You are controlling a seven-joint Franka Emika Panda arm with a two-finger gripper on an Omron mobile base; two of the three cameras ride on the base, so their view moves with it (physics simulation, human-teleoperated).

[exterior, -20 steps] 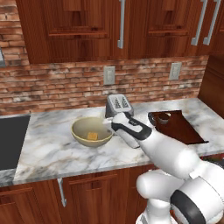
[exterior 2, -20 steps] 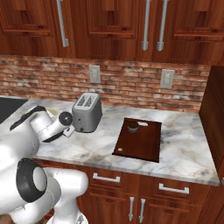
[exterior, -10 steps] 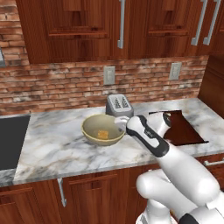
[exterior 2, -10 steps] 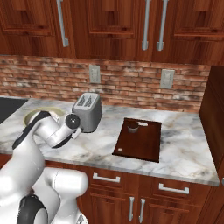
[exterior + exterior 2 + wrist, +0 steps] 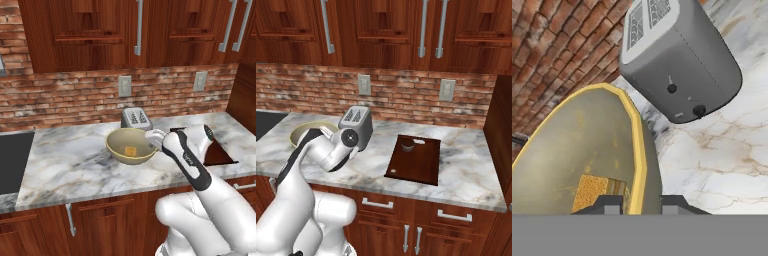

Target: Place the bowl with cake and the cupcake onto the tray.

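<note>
A: Where is the bowl (image 5: 131, 146)?

B: Beside the toaster (image 5: 135, 118), lifted off the surface (image 5: 65, 160), its rim pinched by the jaws; the cake (image 5: 592, 192) lies inside.

A: What risk is seen?

B: The toaster could be clipped, tipping the bowl before the tray (image 5: 415, 159) is reached.

Bowl (image 5: 131, 145) — matt olive glaze, smooth. Toaster (image 5: 679, 62) — grey, satin-smooth casing. Counter (image 5: 70, 160) — polished veined marble. Tray (image 5: 414, 159) — dark wood, smooth. Backsplash (image 5: 401, 95) — rough brick.

Bowls: you have one bowl (image 5: 131, 146).
Cake: one cake (image 5: 131, 151).
Cupcakes: one cupcake (image 5: 407, 145), I think; it's small.
Trays: one tray (image 5: 421, 165).
Toasters: one toaster (image 5: 356, 124).
Wall outlets: you see two (image 5: 364, 84).
</note>
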